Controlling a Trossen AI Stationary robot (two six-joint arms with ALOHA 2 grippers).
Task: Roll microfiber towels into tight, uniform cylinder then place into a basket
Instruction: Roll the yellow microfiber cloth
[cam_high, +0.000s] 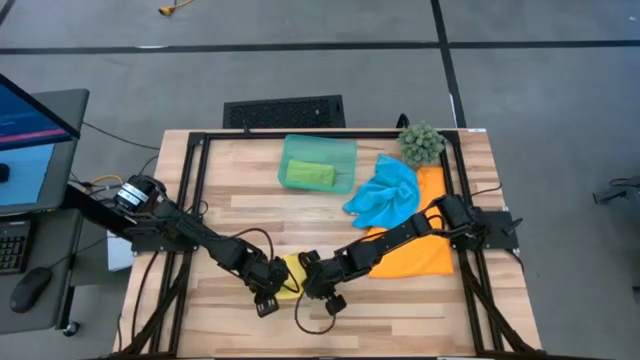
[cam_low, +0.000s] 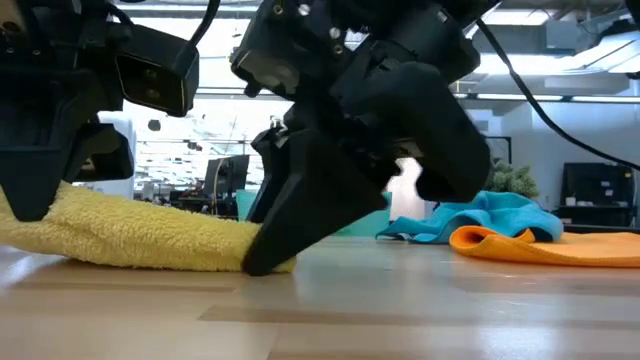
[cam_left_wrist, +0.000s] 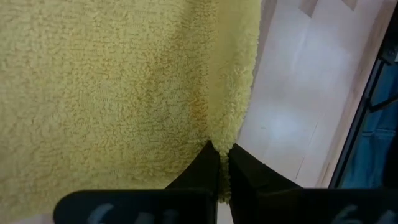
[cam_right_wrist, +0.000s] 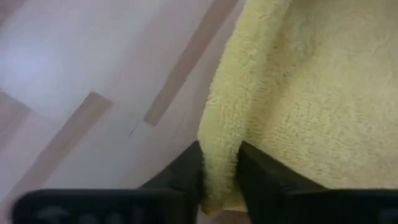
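Both jaws pinch the yellow towel (cam_high: 291, 272): left gripper (cam_left_wrist: 222, 174) and right gripper (cam_right_wrist: 219, 168) on opposite edges.

I see a spiky green plant ball (cam_high: 421, 143) on the wooden counter (cam_high: 230, 220); a monitor (cam_high: 25, 135), keyboard (cam_high: 14, 245) and mouse (cam_high: 30, 288) alongside.

The wooden table (cam_high: 240, 210) carries yellow towel (cam_high: 291, 272), blue towel (cam_high: 385, 192), orange towel (cam_high: 425, 250), basket (cam_high: 345, 152), plant ball (cam_high: 421, 143).

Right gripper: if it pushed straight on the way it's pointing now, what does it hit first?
The yellow towel. The right gripper already straddles its folded edge, fingers on either side, so going on means more yellow cloth, then probably the table beneath. Depth is unclear.
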